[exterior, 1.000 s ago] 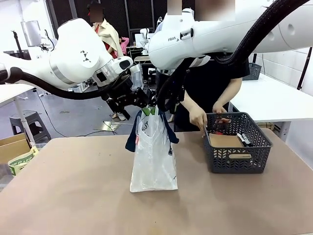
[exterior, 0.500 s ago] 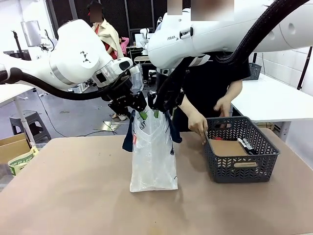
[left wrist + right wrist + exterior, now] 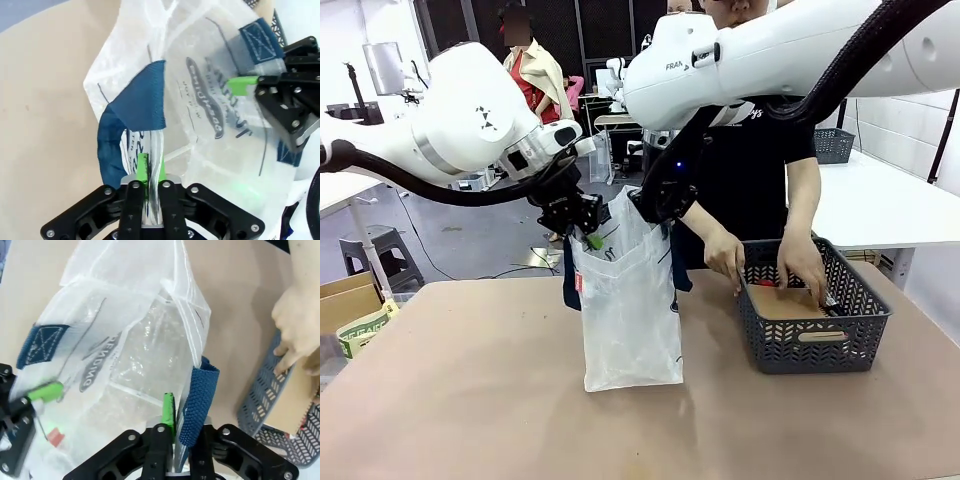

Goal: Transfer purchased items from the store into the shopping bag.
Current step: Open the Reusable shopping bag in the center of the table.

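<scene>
Within the last second, both sets of jaws went from wide open to closed, and the two grippers drew apart. The mouth of the bag, narrow a moment earlier, was therefore spread open.

The left gripper (image 3: 151, 167) was clamped on one side of the rim of the shopping bag (image 3: 630, 310). The plastic film sat between its green pads, and a navy strap (image 3: 140, 100) was folded just beside them. The bag stood upright near the middle of the table (image 3: 470, 400), with its base on the surface and its rim stretched between the two grippers. The right gripper (image 3: 172, 415) was clamped on the opposite side of the rim, with the second strap (image 3: 197, 400) lying against its fingers.

Toward the table's right edge, one hand (image 3: 725, 255) of the person held the rim of the grey basket (image 3: 815, 340). The other hand (image 3: 803, 268) reached inside, onto the purchased items (image 3: 775, 300).

You should judge the bag ready for loading. No item could be made out inside it yet.
</scene>
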{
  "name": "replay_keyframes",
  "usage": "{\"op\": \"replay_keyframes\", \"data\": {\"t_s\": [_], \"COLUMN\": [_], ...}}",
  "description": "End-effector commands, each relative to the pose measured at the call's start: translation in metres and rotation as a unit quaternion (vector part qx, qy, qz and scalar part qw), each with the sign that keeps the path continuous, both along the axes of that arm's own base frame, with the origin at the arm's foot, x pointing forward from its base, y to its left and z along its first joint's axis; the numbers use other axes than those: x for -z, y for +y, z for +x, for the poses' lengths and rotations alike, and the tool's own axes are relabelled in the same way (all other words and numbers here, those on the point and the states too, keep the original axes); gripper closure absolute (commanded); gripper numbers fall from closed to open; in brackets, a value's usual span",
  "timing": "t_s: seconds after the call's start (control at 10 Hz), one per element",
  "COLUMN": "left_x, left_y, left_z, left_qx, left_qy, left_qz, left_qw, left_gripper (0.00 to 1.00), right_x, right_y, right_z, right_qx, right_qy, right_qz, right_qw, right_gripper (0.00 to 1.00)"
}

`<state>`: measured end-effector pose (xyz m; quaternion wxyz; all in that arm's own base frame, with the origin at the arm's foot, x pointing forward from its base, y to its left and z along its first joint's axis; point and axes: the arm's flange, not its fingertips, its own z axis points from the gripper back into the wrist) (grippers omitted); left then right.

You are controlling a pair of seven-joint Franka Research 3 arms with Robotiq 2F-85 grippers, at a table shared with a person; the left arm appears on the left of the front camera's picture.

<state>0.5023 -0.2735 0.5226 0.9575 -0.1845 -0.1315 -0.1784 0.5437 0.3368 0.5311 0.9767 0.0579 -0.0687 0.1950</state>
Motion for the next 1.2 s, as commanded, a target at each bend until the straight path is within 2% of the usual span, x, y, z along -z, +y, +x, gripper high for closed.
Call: {"op": "replay_keyframes", "data": {"t_s": [0.0, 0.2, 0.4, 0.8, 1.1], "left_x": [-0.001, -0.001, -0.005, -0.006, -0.001], "left_y": [0.016, 0.024, 0.024, 0.026, 0.022], "left_z": [-0.010, -0.011, -0.010, -0.012, -0.014], "left_qx": [-0.028, -0.051, -0.115, -0.069, 0.024], "left_qy": [-0.002, -0.009, -0.013, -0.028, -0.055], "left_qz": [0.009, 0.008, 0.030, 0.069, 0.065], "left_qw": [1.000, 0.999, 0.993, 0.995, 0.996], "left_gripper": [1.00, 1.00, 1.00, 1.00, 1.00], "right_x": [0.003, 0.000, -0.002, -0.005, -0.006], "right_y": [-0.015, -0.025, -0.039, -0.057, -0.058], "right_z": [-0.011, -0.013, -0.012, -0.013, -0.019], "right_qx": [-0.002, -0.027, -0.042, -0.083, -0.139], "right_qy": [-0.001, -0.003, -0.021, -0.035, -0.046], "right_qz": [-0.031, -0.053, -0.053, -0.046, -0.044], "right_qw": [1.000, 0.998, 0.997, 0.995, 0.988], "right_gripper": [1.00, 1.00, 1.00, 1.00, 1.00]}}
